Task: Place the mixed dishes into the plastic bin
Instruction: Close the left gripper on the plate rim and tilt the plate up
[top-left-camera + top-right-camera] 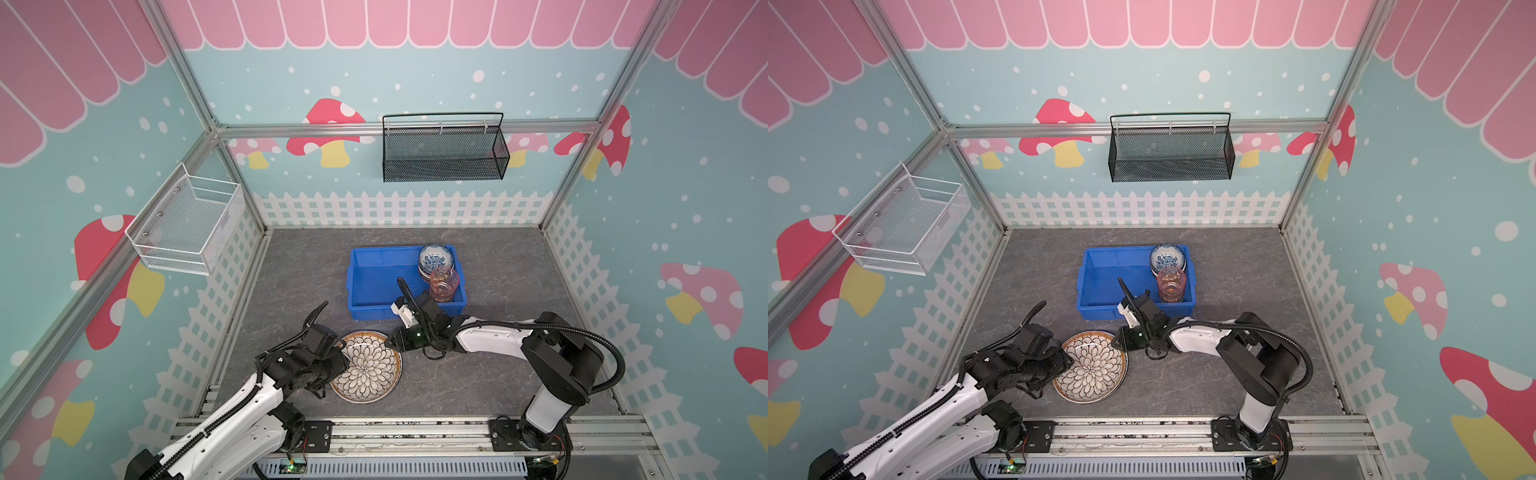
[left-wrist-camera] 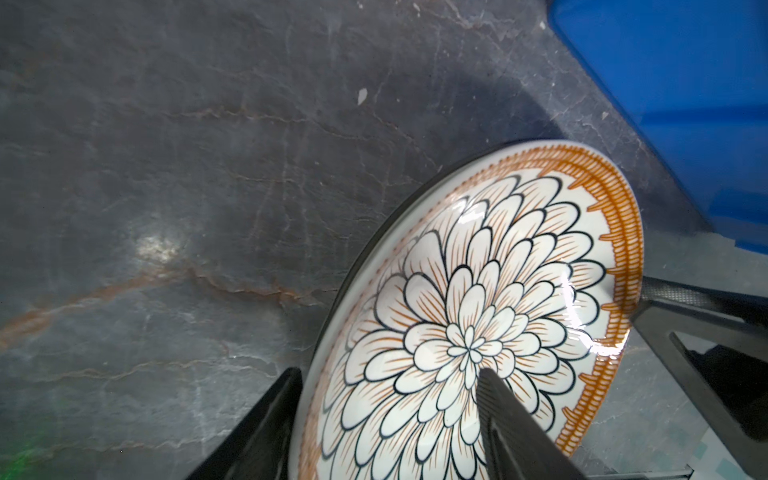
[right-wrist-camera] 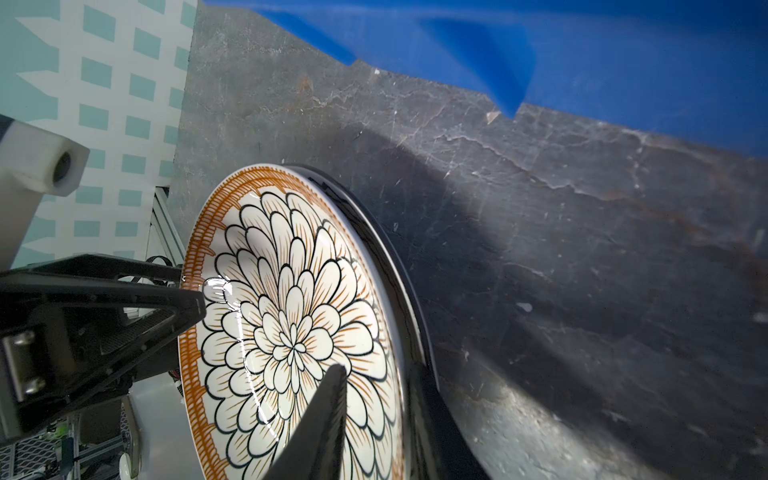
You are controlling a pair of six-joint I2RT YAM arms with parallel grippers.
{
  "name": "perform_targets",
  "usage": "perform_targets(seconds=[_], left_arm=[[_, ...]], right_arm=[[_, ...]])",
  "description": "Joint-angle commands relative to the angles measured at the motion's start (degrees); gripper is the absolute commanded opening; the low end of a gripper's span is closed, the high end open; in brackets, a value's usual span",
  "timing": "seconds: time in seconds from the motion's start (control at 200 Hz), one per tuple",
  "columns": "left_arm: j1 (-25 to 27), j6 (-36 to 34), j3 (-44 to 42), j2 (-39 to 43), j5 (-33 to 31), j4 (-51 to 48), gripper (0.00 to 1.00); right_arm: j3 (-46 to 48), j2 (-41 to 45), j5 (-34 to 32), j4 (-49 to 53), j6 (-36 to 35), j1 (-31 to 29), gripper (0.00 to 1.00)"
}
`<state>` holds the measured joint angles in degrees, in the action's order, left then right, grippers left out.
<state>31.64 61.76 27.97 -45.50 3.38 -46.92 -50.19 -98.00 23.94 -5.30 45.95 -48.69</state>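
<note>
Here, glossy round plate [image 1: 366, 366], veined tabletop [image 1: 457, 382]

Your top views look steeply down on the whole scene from the front. Each wrist camera sits close behind its jaws; both share the petal plate [image 2: 457, 291] between them.

One petal-pattern plate [image 1: 368, 368]; one blue bin [image 1: 374, 282]; patterned bowls [image 1: 435, 257] were stacked, at least two showed, exact number unclear; one pink cup [image 1: 444, 284]; two wall baskets: one black mesh basket [image 1: 444, 153], one white wire basket [image 1: 187, 224]
</note>
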Motion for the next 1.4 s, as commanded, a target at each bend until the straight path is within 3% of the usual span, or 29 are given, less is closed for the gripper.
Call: perform_targets(seconds=[0.0,1.076,1.396], left_arm=[[0.78,2.08,0.50,0.15,5.21,11.22,0.62],[0.77,3.04,-0.91,1.59,6.28,14.75,0.08],[0.79,3.41,-1.09,2.60,5.95,14.98,0.00]], right_arm=[[-0.16,-1.26,3.52,-1.99,0.36,-0.96,0.28],[-1.08,0.12,3.22,-1.46,-0.93,-0.09,0.28],[-1.66,3.62,0.77,1.93,-2.86,0.48,0.30]])
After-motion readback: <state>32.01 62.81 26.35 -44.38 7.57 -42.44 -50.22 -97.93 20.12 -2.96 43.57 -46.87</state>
